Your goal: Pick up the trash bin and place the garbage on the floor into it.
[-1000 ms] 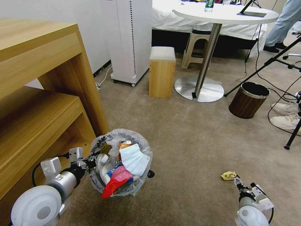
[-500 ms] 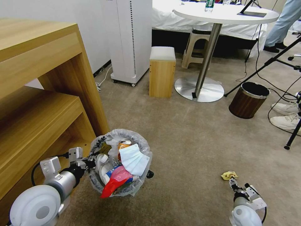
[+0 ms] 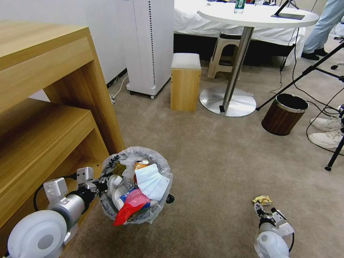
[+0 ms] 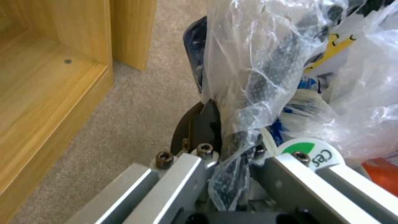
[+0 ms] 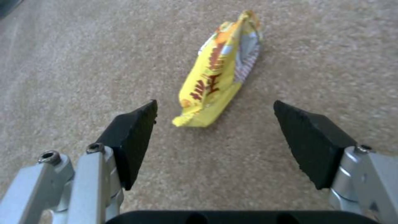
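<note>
The left gripper [image 3: 101, 185] clamps the rim of the small round trash bin [image 3: 157, 209], lined with crinkly translucent plastic and heaped with litter, beside the wooden shelf unit [image 3: 43, 118]. To the right, the right gripper [image 5: 213, 116] hangs low over the beige short-pile carpet floor [image 3: 222, 161], jaws spread wide, a crumpled yellow wrapper [image 5: 217, 73] just ahead between its fingertips.

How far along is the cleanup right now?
Mostly done: the trash bin already holds a can, mask and wrappers, and the left tool is shut on its rim. In hand: the right tool is open, lined up on the yellow wrapper lying on the floor. Left: grasping it and dropping it in.
</note>
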Robot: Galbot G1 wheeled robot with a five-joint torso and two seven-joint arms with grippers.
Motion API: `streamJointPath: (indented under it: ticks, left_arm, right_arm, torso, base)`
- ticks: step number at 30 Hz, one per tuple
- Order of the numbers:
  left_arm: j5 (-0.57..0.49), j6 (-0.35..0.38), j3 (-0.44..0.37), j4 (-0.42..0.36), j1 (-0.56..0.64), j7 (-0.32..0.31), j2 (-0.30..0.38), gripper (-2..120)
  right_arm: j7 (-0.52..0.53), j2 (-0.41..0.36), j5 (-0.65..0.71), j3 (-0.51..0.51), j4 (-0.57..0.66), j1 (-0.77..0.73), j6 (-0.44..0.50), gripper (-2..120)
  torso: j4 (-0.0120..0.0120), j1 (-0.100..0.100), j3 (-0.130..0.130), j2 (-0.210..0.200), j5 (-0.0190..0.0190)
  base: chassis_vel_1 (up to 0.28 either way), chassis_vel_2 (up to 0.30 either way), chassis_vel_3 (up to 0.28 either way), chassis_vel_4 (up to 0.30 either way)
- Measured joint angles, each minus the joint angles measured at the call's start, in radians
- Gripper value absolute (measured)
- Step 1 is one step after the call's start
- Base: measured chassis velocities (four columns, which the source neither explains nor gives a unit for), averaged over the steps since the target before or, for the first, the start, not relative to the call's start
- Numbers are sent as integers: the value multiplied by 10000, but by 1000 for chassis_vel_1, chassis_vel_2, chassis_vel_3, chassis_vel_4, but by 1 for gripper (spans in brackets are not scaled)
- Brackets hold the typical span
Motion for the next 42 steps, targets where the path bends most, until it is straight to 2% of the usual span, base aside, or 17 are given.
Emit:
streamJointPath:
  ticks: [32,42]
  left_arm:
    - [-156,-35,-155,-87,19,-31,31,0]
    - [-236,-35,-273,-322,124,-61,22,0]
  right_arm:
    - [-84,-416,329,-182,-644,724,-87,70]
    - [-216,-360,255,-272,-1043,959,-92,64]
  torso:
    - [-1,-1,0,0,1]
    - [0,0,0,0,1]
  base:
    - [0,0,0,0]
    - [0,0,0,0]
